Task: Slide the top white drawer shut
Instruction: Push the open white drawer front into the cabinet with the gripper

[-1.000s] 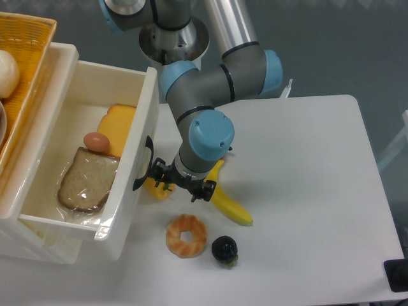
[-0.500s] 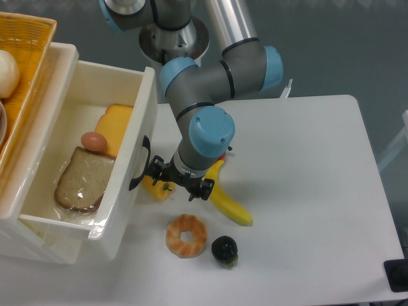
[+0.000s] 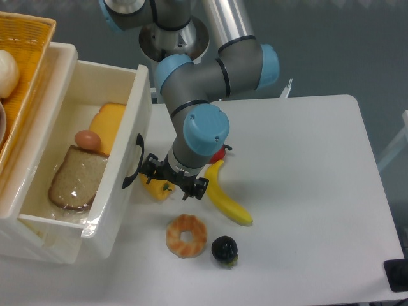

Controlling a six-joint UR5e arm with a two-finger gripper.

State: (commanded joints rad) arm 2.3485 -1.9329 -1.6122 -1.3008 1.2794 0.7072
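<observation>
The glossy white plastic top drawer (image 3: 95,159) has slid further in — the two-finger gripper (image 3: 155,171), jaw state unclear, pressing near its black arched handle (image 3: 133,162) — closing is underway.

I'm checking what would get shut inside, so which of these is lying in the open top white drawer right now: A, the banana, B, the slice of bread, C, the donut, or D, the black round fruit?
B: the slice of bread lies inside the top white drawer, while the banana, donut and black round fruit sit outside on the table.
</observation>
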